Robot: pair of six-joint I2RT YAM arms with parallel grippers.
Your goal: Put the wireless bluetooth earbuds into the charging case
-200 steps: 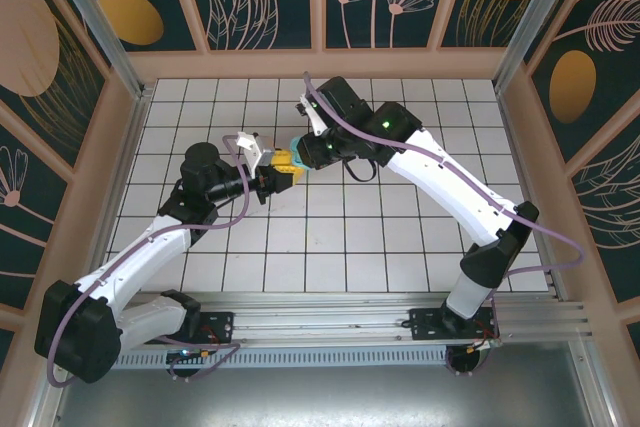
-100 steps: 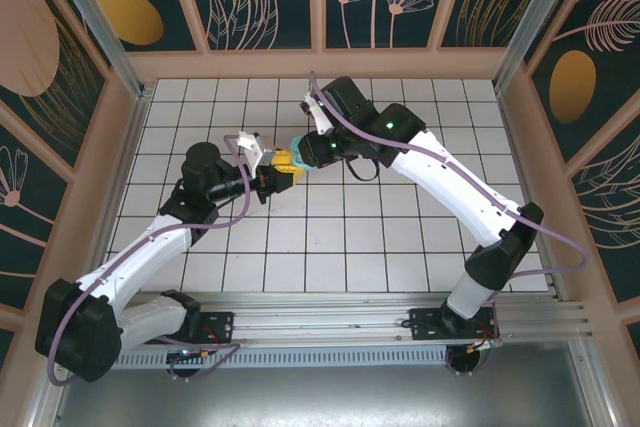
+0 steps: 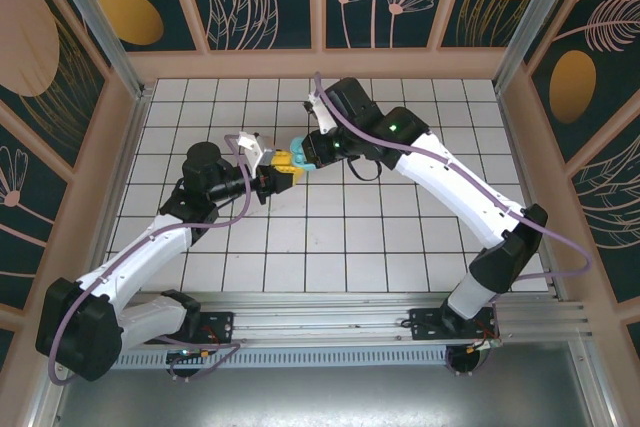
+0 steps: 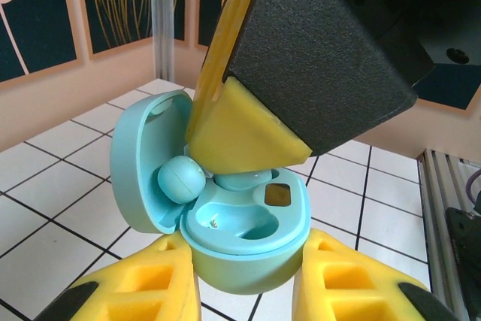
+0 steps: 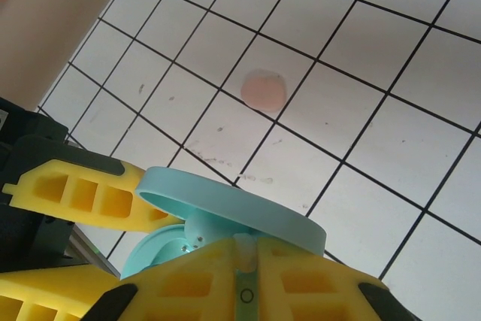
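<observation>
My left gripper (image 4: pixel 244 280) is shut on the teal charging case (image 4: pixel 248 257) and holds it above the tiles, lid (image 4: pixel 139 155) swung open to the left. One teal earbud (image 4: pixel 180 180) rests at the hinge side of the case. My right gripper (image 5: pixel 246 252) is shut on a second teal earbud (image 4: pixel 242 180), pressing it down at the case's far socket. The near socket (image 4: pixel 240 225) is hollow. From above, the left gripper (image 3: pixel 283 171) and right gripper (image 3: pixel 304 153) meet at the case (image 3: pixel 297 145). A small pale pink bit (image 5: pixel 263 89) lies on a tile below.
White tiled floor (image 3: pixel 400 227) is ringed by a low wooden wall (image 3: pixel 320 65) with patterned panels. A metal rail (image 3: pixel 340 312) runs along the near edge by both arm bases.
The right arm has drifted slightly to the right. Both grippers stay together at the case, and the left arm has not visibly moved.
</observation>
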